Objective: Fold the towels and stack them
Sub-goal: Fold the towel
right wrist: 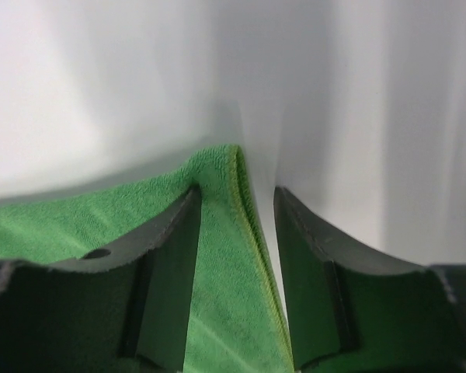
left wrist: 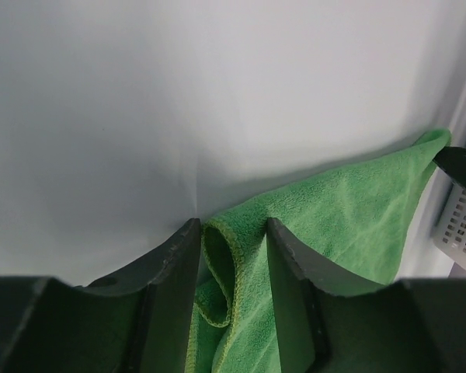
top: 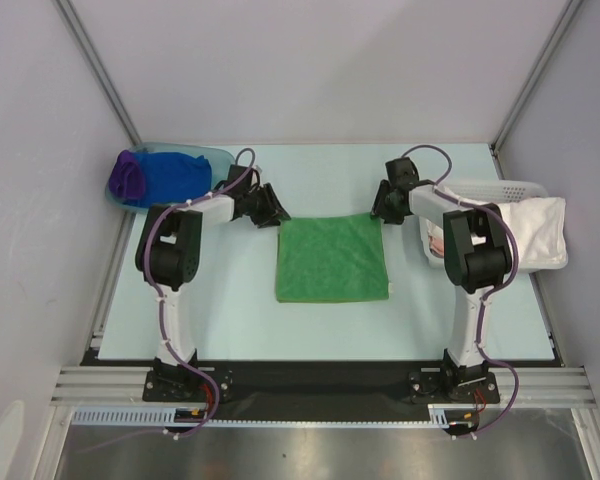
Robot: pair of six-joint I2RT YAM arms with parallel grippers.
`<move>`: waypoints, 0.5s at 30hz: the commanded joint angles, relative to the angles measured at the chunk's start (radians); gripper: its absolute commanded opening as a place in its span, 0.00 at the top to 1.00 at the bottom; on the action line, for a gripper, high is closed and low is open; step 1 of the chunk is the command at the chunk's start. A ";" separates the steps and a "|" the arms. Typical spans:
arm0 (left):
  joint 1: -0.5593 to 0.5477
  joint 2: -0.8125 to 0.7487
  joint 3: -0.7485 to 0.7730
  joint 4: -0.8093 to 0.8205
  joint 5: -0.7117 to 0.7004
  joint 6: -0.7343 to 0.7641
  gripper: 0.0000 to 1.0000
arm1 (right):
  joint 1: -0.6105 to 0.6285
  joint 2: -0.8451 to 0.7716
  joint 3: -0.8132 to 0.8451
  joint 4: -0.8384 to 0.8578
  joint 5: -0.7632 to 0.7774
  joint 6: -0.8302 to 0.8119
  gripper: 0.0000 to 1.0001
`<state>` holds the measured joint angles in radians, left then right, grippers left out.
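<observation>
Left gripper (left wrist: 231, 229): spread, green towel (top: 331, 260) corner curled loosely between.
Right gripper (right wrist: 237, 194): spread astride the other far corner.
My aim: pinch both together, lift level.

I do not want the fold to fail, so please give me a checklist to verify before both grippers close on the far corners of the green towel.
1. Far left corner of the green towel between the left gripper fingers: ok, curled cloth is in the gap.
2. Far right corner between the right gripper fingers: ok, but only the hem.
3. Both jaws apart, not yet pinching: ok.
4. Rest of the towel flat on the table: ok.
5. Nothing lying on the towel: ok.
6. Bite deep enough to hold: cannot tell.
</observation>
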<state>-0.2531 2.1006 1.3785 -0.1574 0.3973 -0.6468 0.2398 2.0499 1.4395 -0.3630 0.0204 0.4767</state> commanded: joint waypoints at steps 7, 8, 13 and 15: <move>0.005 0.026 0.040 0.042 0.011 -0.013 0.66 | 0.010 0.035 0.058 0.058 0.006 0.023 0.53; 0.005 0.027 0.040 0.044 0.009 -0.011 0.70 | 0.012 0.027 0.058 0.065 0.012 0.023 0.52; 0.014 0.021 0.070 0.026 -0.009 -0.004 0.84 | 0.015 0.036 0.075 0.071 0.012 0.028 0.53; 0.012 0.016 0.086 0.007 -0.032 0.021 0.87 | 0.015 0.044 0.079 0.075 0.012 0.028 0.55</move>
<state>-0.2504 2.1227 1.3979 -0.1493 0.3939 -0.6529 0.2493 2.0796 1.4708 -0.3244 0.0196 0.4961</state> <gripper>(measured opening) 0.143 0.461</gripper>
